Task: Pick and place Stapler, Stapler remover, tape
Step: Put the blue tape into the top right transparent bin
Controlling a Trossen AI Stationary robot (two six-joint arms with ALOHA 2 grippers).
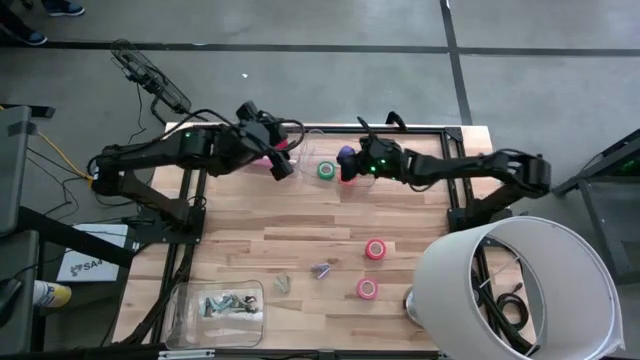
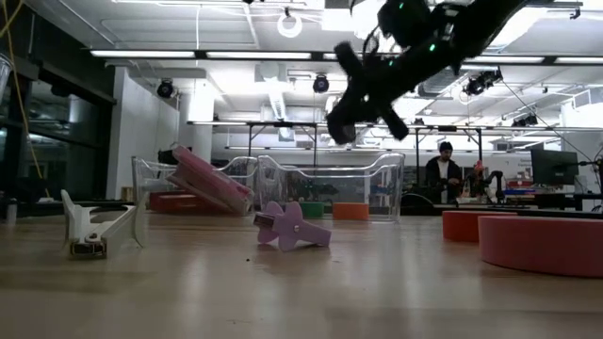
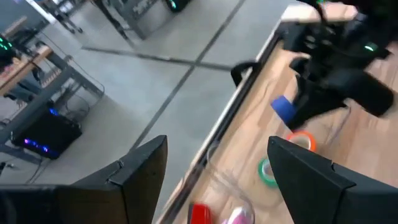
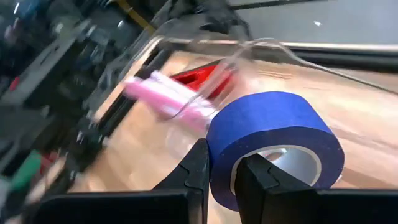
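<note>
Gripping a blue-purple tape roll (image 4: 273, 146) by its wall, the right tool (image 4: 221, 171) has one finger outside the ring and one inside it, pinched narrow on the roll. In the high view this right tool (image 1: 348, 165) is up at the far side of the counter (image 1: 300, 240), with the purple roll (image 1: 346, 155) at its tip and above the surface in the low view. A green tape roll (image 1: 326, 170) lies just beside it, inside a clear plastic bin (image 1: 312, 140) at the far edge. Another clear bin to its left holds a pink stapler (image 4: 168, 96), lying tilted against the wall, and something red (image 4: 202, 78) behind it.

The left tool (image 1: 280, 165) hovers at the same bin from the other side, its fingers (image 3: 311, 177) spread wide and holding nothing.

Two red-pink tape rolls (image 1: 375, 249) (image 1: 367, 289) lie on the open counter well apart from both tools. Near them sit a purple staple remover (image 1: 321, 269) and a pale one (image 1: 283, 284). A third clear container (image 1: 215, 312) at the near left corner holds a jumble of small dark items I cannot make out.
</note>
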